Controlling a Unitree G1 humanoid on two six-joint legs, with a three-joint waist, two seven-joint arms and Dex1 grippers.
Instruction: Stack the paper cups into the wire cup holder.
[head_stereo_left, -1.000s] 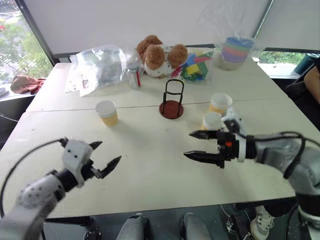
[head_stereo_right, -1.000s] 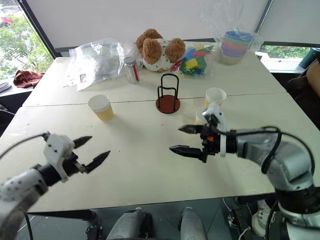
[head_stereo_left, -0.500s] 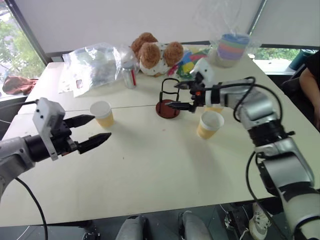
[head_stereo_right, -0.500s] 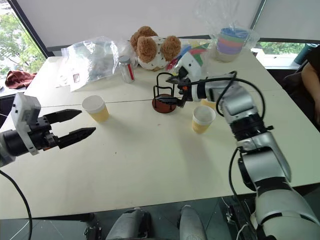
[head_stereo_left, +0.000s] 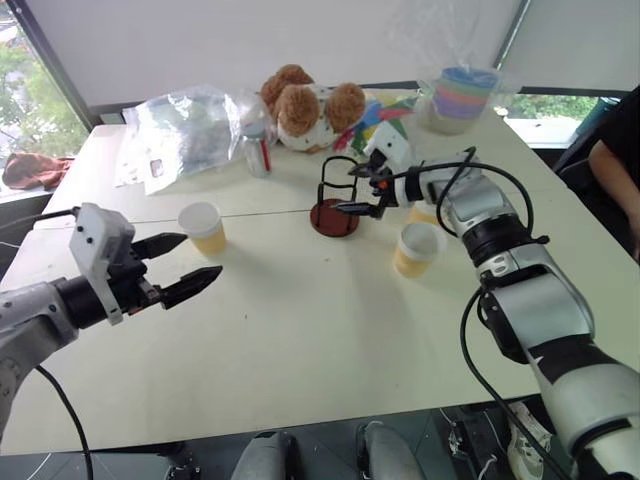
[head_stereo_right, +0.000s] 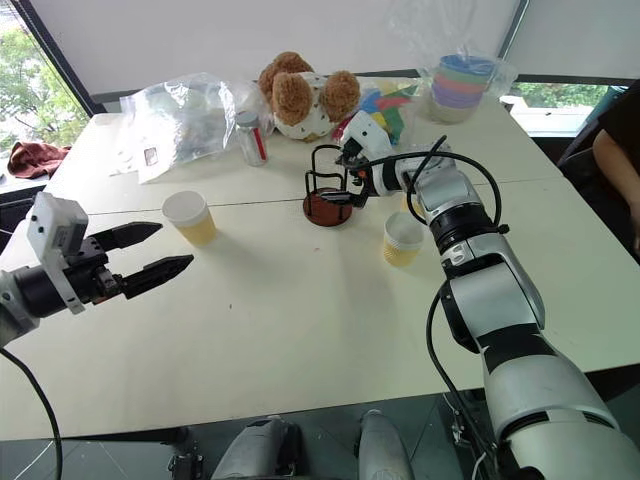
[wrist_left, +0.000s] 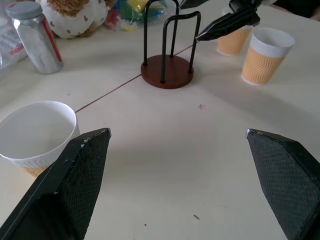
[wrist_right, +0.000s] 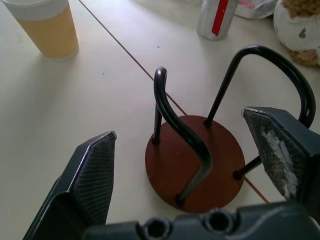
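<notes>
The wire cup holder (head_stereo_left: 336, 199), black hoops on a dark red disc, stands at mid table. My right gripper (head_stereo_left: 349, 189) is open right at it; in the right wrist view its fingers (wrist_right: 93, 172) stand on either side of the wire cup holder (wrist_right: 196, 161) without closing on it. One paper cup (head_stereo_left: 203, 227) stands to the left, a second (head_stereo_left: 416, 248) to the right, and a third (wrist_left: 233, 41) is partly behind my right arm. My left gripper (head_stereo_left: 200, 256) hovers open and empty just short of the left cup (wrist_left: 39, 131).
At the back of the table are a clear plastic bag (head_stereo_left: 188, 124), a metal can (head_stereo_left: 258, 152), a teddy bear (head_stereo_left: 304, 105), colourful bits (head_stereo_left: 386, 115) and bagged pastel bowls (head_stereo_left: 464, 98). A person's arm (head_stereo_left: 612, 150) shows at the right edge.
My right arm has stretched forward from the near right of the table to the wire cup holder. My left gripper has risen. Both stay open.
</notes>
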